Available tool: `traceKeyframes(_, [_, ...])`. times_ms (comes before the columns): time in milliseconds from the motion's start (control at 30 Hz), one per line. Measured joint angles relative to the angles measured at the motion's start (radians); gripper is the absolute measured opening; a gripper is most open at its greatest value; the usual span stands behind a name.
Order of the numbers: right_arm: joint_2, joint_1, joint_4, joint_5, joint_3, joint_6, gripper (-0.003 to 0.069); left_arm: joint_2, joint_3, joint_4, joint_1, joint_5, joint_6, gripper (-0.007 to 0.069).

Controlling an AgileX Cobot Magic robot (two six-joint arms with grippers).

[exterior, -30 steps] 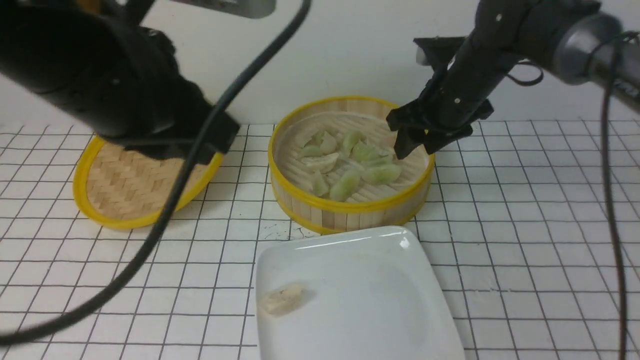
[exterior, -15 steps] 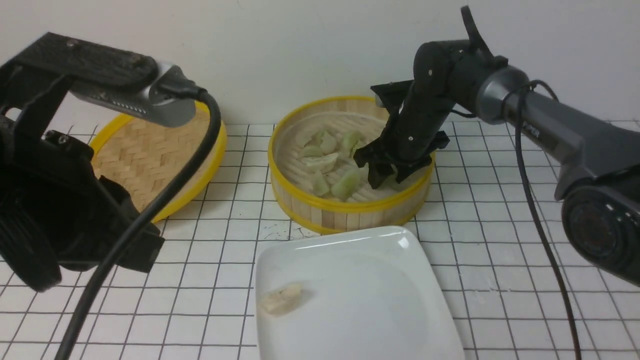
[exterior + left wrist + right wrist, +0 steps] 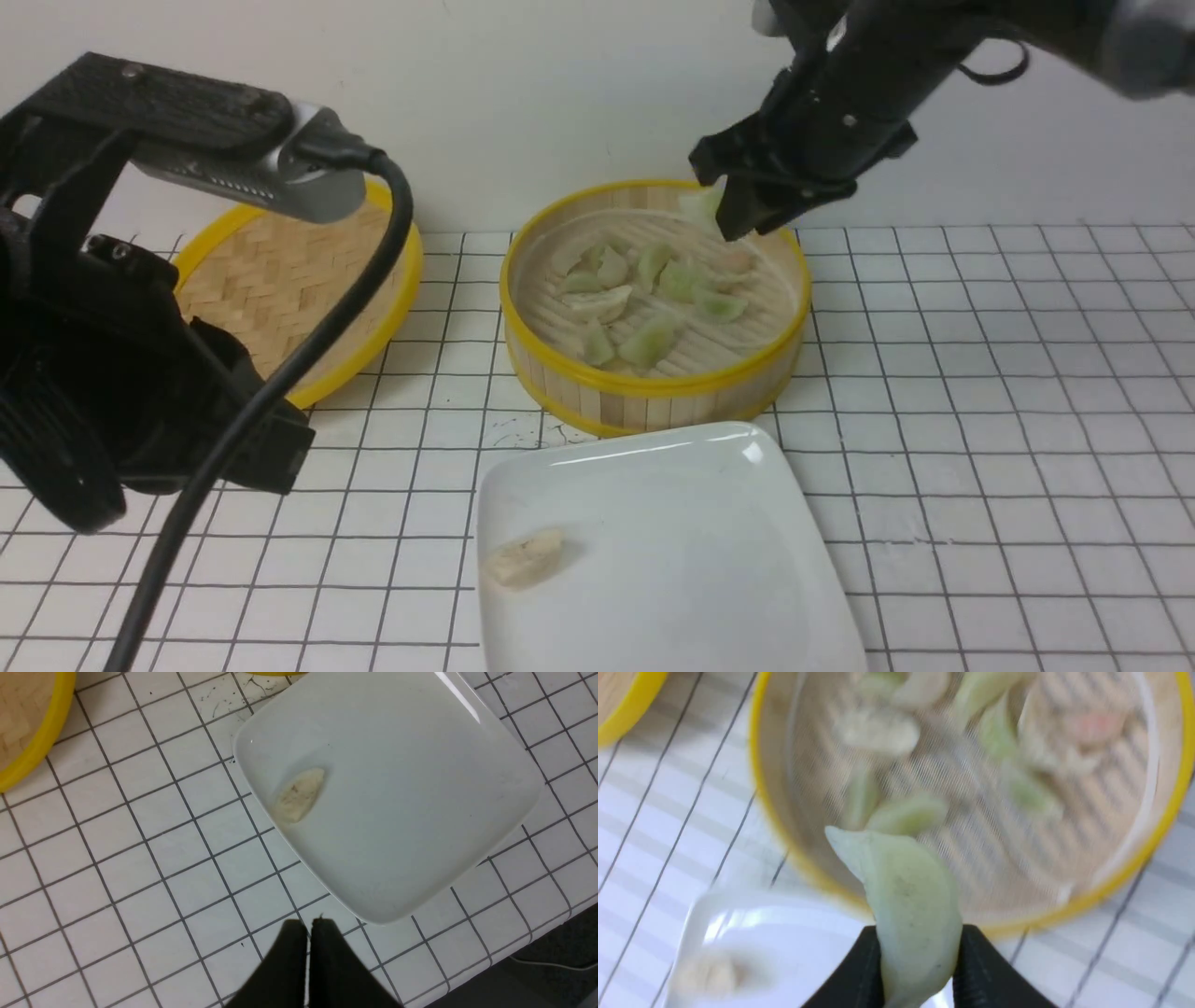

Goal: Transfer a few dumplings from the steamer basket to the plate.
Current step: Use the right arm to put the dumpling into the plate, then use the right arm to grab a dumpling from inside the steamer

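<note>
The round bamboo steamer basket (image 3: 653,387) stands at the middle back and holds several pale green dumplings (image 3: 649,341). My right gripper (image 3: 724,210) hangs above the basket, shut on one green dumpling (image 3: 910,896) that sticks out between its fingers; the same dumpling (image 3: 702,203) shows in the front view. In front of the basket lies the white plate (image 3: 709,560), and a beige dumpling (image 3: 525,557) rests on its left side; the left wrist view shows that beige dumpling (image 3: 299,794) too. My left gripper (image 3: 309,926) is shut and empty, over the tiles near the plate (image 3: 420,826).
A flat woven bamboo lid (image 3: 280,280) with a yellow rim lies at the back left, partly behind my left arm (image 3: 121,373). A black cable (image 3: 280,373) hangs from that arm. White gridded tiles cover the table; its front edge (image 3: 551,919) shows in the left wrist view.
My right gripper went down into the basket, closed on a green dumpling and lifted it. The left arm drew back to the left and is now still.
</note>
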Motion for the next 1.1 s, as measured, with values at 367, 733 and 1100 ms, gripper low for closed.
traceKeyframes(367, [-0.108, 0.201, 0.031, -0.210, 0.524, -0.030, 0.0178, -0.001, 0.001, 0.000, 0.000, -0.118, 0.008, -0.0006])
traceKeyframes(733, [-0.005, 0.188, 0.002, -0.180, 0.350, -0.032, 0.0461, -0.001, 0.001, 0.004, 0.000, -0.129, 0.019, -0.0006])
traceKeyframes(1100, [0.201, -0.017, -0.065, -0.156, -0.149, -0.055, 0.0491, -0.001, 0.001, 0.003, 0.000, -0.084, 0.019, -0.0006])
